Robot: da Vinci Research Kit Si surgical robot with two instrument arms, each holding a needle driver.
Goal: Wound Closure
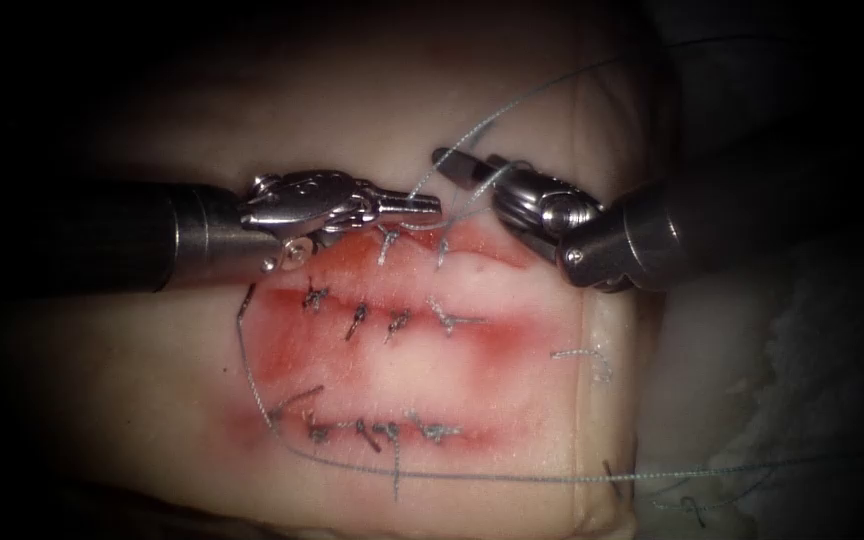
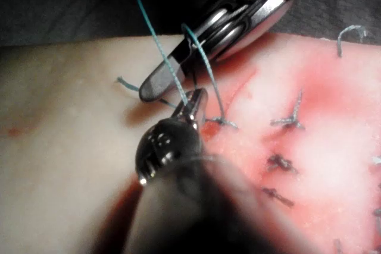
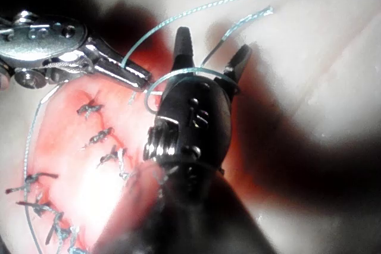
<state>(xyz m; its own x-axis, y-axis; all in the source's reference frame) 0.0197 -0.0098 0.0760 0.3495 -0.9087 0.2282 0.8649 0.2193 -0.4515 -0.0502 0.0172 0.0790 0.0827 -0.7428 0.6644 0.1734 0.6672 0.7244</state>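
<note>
Blue-grey thread [image 1: 512, 110] clamped in left tool [image 1: 430, 205], right tool [image 1: 464, 168] jaws spread, holding nothing.

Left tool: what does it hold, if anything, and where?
The left tool is shut on the thread, close above the topmost cut. The right tool is open, holding nothing.

Tissue [image 1: 512, 380]: pale pork slab, red-stained, bearing three rows of knotted stitches. Thread [image 1: 512, 108]: thin blue-grey strand, arcing above the upper cut [image 1: 472, 245]; another length curves along the tissue's left and lower edges.

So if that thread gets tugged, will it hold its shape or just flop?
Probably flop: the thread lies in loose curves and drapes over the tissue. It looks light. The left tool, jaws shut, holds it; the right tool has thread across its open jaws.
</note>
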